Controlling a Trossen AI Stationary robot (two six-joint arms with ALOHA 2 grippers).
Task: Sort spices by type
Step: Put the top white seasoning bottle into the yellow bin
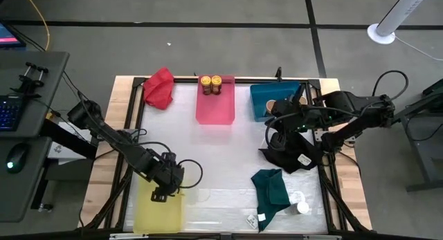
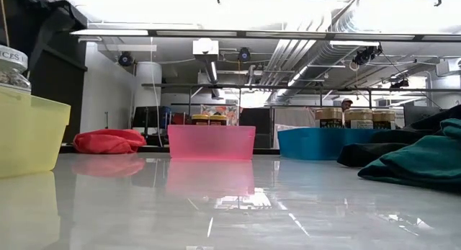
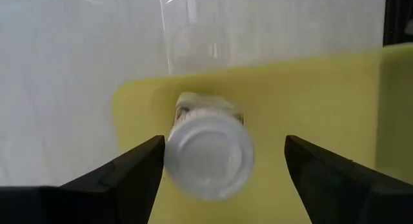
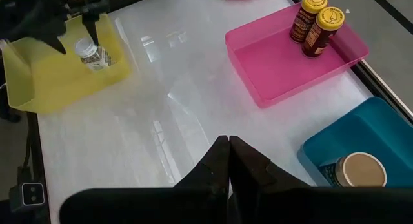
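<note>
Two yellow-lidded jars [image 1: 211, 84] at twelve o'clock; three trays: pink [image 1: 215, 110], teal [image 1: 261, 100], yellow [image 1: 159, 211]; three cloths: red [image 1: 160, 87], black [image 1: 287, 159], teal [image 1: 271, 188].

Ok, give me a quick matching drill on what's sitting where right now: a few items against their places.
Things:
1. yellow-lidded jars
2. white-lidded jar
3. tan-lidded jar
4. left gripper

Places:
A. blue tray
B. open above the yellow tray
C. pink tray
D. inside the yellow tray

Pairs: 1-C, 2-D, 3-A, 4-B
</note>
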